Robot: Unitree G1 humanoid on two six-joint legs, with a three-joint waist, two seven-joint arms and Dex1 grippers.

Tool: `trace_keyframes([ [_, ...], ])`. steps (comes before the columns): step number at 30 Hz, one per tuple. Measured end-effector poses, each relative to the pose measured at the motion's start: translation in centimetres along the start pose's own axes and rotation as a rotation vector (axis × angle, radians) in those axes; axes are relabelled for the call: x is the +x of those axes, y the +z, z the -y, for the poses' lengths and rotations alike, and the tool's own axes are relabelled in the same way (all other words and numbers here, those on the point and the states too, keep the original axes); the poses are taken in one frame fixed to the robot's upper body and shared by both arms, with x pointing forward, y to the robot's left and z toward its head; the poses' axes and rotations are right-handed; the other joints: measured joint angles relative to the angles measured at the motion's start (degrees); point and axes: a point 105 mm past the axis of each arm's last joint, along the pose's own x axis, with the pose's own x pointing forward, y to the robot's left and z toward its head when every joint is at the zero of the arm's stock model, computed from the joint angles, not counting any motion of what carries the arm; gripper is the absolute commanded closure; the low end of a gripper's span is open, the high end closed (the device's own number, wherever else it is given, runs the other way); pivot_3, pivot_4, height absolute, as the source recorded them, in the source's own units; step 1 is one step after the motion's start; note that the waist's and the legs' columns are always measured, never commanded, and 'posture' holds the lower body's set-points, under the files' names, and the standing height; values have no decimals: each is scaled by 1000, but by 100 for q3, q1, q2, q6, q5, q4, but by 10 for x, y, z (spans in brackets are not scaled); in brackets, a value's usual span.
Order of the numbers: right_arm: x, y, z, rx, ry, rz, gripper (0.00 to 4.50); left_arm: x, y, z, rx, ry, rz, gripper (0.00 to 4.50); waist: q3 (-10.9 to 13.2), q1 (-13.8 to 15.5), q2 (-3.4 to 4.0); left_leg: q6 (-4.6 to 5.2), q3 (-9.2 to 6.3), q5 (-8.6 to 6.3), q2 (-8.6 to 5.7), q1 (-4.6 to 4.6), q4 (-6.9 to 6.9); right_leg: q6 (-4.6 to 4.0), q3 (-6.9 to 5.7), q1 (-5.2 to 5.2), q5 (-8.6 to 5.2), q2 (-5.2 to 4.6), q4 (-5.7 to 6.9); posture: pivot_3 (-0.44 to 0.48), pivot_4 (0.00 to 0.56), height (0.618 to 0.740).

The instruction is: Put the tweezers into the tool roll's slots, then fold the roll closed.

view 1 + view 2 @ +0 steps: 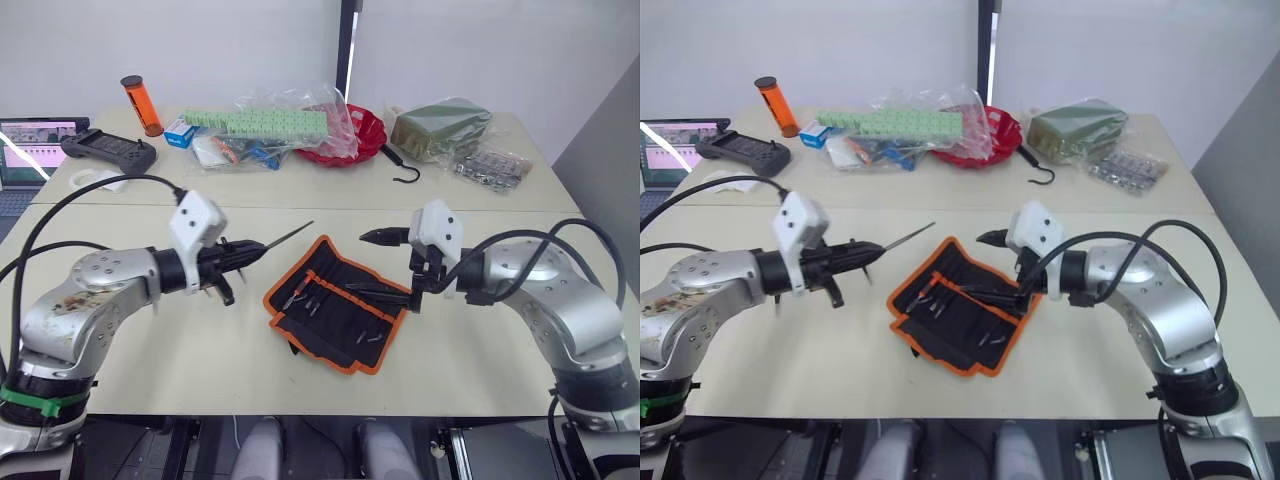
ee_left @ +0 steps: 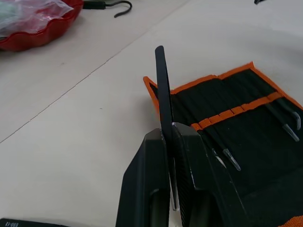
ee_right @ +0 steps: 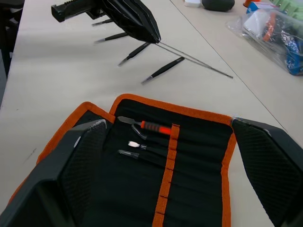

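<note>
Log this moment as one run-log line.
left gripper: shut on slim black pointed tweezer, held above table | right gripper: open, over roll | flat black orange-edged fabric tool roll: unfolded | four black tweezers loose on table

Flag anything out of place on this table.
Four tweezers lie loose on the table beside the left claw, outside the open tool roll. The left claw is shut on one tweezer, held in the air.

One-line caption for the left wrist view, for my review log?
Left hand shut on a slim black tweezer, pointing toward the open tool roll on the table.
</note>
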Motion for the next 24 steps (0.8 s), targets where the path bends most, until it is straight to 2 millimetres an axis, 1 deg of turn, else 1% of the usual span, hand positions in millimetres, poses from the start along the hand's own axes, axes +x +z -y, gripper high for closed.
trace_keyframes([
  [2, -5, -6, -7, 46, 19, -11, 1547, 3, -2, 6, 43, -11, -58, 4500, 1, -6, -2, 0, 0, 0, 1, 0, -1, 0, 0, -1, 0, 3, -1, 0, 150, 740],
  [4, -14, -17, -12, 96, 22, -41, 2251, 7, -5, 16, 83, -38, -102, 4500, 1, -5, -1, 0, 2, 0, 1, 1, -1, 1, 2, 2, 0, 1, -1, 0, 150, 740],
  [5, -17, -23, -14, 115, 14, -52, 2530, 9, -6, 21, 73, -60, -109, 4500, 2, 3, -1, 0, 2, 0, 1, 0, 0, 1, 2, 2, -1, 3, -2, 0, 150, 740],
  [7, -20, -33, -16, 133, -1, -69, 3281, 14, -8, 29, 33, -106, -135, 4500, 2, 10, -2, 1, 2, 0, 1, 1, 8, 2, 2, 4, -1, 4, 1, 0, 150, 740],
  [9, -21, -43, -15, 127, -24, -87, 3983, 19, -5, 34, -5, -136, -142, 4500, 2, 16, -2, 1, 2, 0, 1, 1, 15, 3, 2, 7, -2, 5, 2, 0, 150, 740],
  [11, -20, -56, -13, 117, -60, -110, 4474, 24, -4, 39, -64, -167, -151, 4500, 2, 20, -3, 1, 2, 0, 1, 1, 19, 5, 2, 10, -1, 5, 0, 0, 150, 740],
  [15, -13, -82, -13, 142, -100, -117, 4474, 29, -17, 46, -131, -178, -215, 4500, 3, -9, -3, 0, 2, 0, 2, 1, 17, 5, 3, 8, -1, 7, 2, 0, 150, 740],
  [18, -9, -93, -10, 147, -124, -115, 4474, 30, -24, 51, -137, -175, -221, 4500, 3, -22, -2, 0, 2, 0, 2, 2, 17, 4, 5, 9, 0, 5, 3, 0, 150, 740],
  [21, -6, -104, -7, 155, -137, -120, 4474, 30, -36, 55, -155, -155, -244, 4500, 3, -21, -2, 0, 1, 0, 2, 2, 18, 4, 5, 9, 0, 5, 3, 0, 150, 740],
  [24, -3, -116, -4, 170, -150, -115, 4474, 30, -39, 61, -162, -130, -237, 4500, 3, -12, -2, 0, 2, 0, -1, 2, 20, 4, 5, 11, 0, 2, 3, 0, 150, 740],
])
